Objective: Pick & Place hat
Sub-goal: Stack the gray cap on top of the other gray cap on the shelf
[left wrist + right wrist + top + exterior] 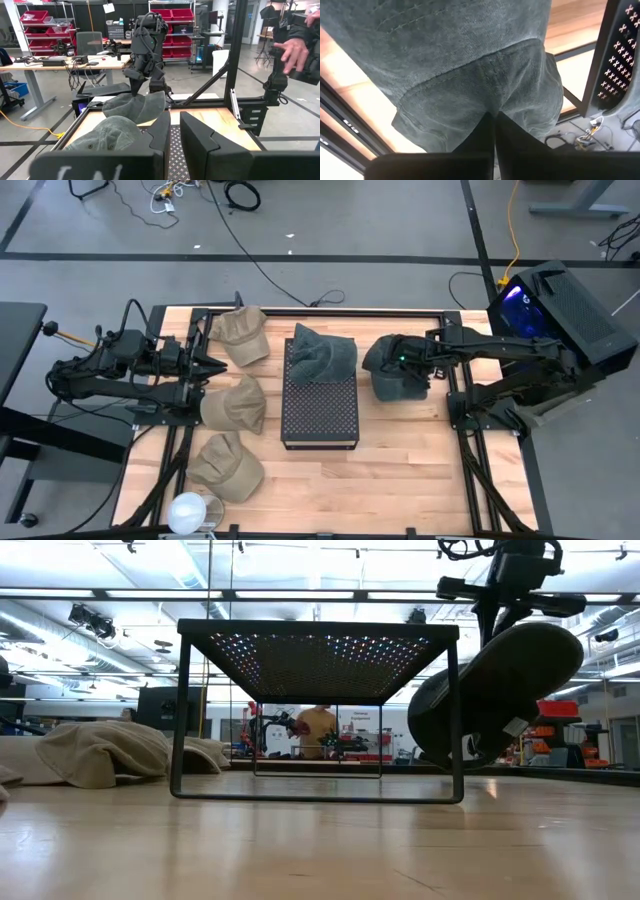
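We see a wooden table (400, 470) with a black perforated stand (320, 412) at its centre, a grey-green hat (323, 355) lying on the stand's far end. Three tan hats (233, 408) lie on the table's left side. The dark grey hat (388, 368) we are moving hangs just right of the stand, lifted off the table, its soft washed fabric drooping with the brim tilted down. Our right gripper (407, 366) reaches in from the right, fingers (492, 131) pinched tight on the hat's cloth. Our left gripper (210, 366) waits at the left side, fingers nearly closed, holding nothing
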